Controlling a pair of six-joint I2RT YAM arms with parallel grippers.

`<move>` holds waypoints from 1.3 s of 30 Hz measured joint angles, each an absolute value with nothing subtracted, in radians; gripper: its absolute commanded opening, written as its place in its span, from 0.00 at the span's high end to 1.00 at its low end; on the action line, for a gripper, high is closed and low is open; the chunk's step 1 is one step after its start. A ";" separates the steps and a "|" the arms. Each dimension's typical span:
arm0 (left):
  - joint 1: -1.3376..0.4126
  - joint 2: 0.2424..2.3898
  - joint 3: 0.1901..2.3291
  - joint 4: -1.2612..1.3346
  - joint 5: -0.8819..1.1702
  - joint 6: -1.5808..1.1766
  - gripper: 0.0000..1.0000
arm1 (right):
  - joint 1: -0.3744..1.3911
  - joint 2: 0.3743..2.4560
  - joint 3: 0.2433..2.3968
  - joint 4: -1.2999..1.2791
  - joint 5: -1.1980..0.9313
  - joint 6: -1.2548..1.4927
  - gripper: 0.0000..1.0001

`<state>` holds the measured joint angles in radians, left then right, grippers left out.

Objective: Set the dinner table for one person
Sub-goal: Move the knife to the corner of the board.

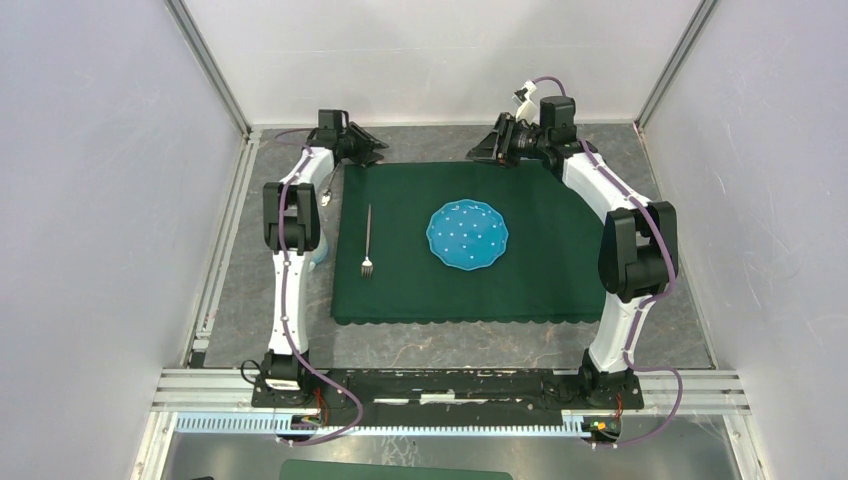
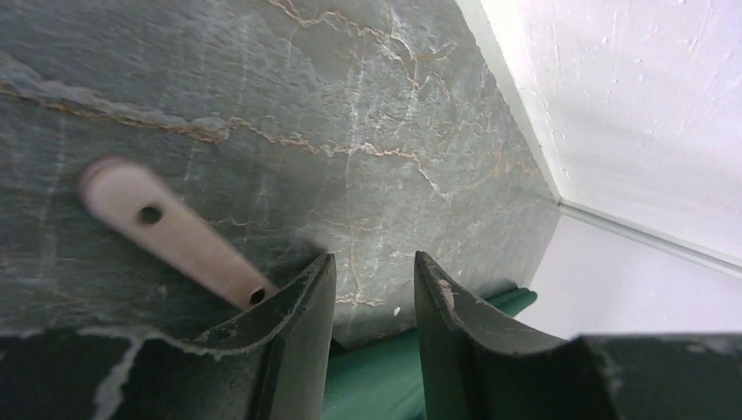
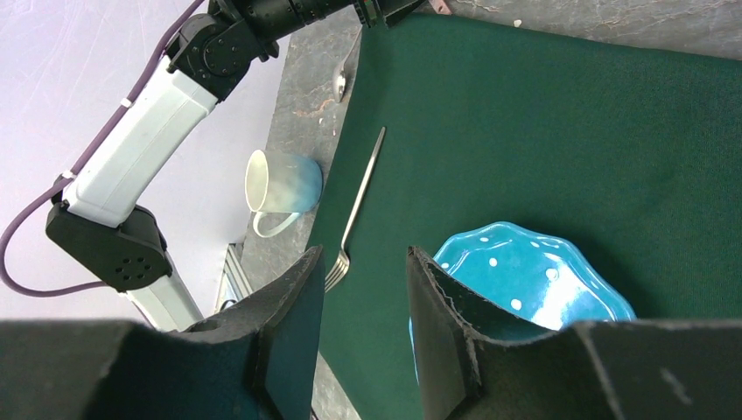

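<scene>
The setting is looking about half done. The blue dotted plate (image 1: pixel 467 235) is lying in the middle of the dark green cloth (image 1: pixel 550 280), and the fork (image 1: pixel 368 240) is lying on the cloth to the left of the plate, well apart from it. The cloth is covering the centre of the dinner table (image 2: pixel 350 105), whose grey veined surface is showing all around it.

The step in hand seems to be fetching the next piece of cutlery. The left gripper (image 2: pixel 374 258) is hanging low over the bare table at the far left corner of the cloth. Its jaws are standing partly apart and are holding nothing. Just beside its left finger a pale handle (image 2: pixel 166 229) with two small holes is lying flat; it is blurred, so it is possibly a knife handle. For a grip, I think the gripper needs to shift sideways until the handle is sitting between the fingers, then go down and close.

The right gripper (image 3: pixel 363 254) is waiting above the far edge of the cloth, also partly open and empty. A spoon (image 3: pixel 344 79) is resting on the table by the cloth's left edge, and a mug (image 3: pixel 280 184) is standing nearer, close under the left arm (image 3: pixel 140 149), which could brush it when swinging back.
</scene>
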<state>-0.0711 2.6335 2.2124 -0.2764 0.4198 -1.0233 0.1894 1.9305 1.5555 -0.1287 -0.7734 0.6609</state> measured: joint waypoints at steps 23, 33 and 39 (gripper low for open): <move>0.075 2.534 2.050 -0.245 0.402 -0.989 0.44 | 0.181 1.914 1.546 -0.129 -0.762 0.659 0.55; 0.063 2.520 2.074 -0.281 0.366 -0.966 0.19 | 0.181 1.914 1.546 -0.129 -0.763 0.659 0.55; 0.062 2.463 2.070 -0.302 0.363 -0.951 0.00 | 0.181 1.914 1.546 -0.129 -0.763 0.659 0.55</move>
<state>0.0620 2.4634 2.0701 -0.3019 0.3630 -0.9512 0.1810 1.9141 1.5459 -0.1291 -0.7631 0.6586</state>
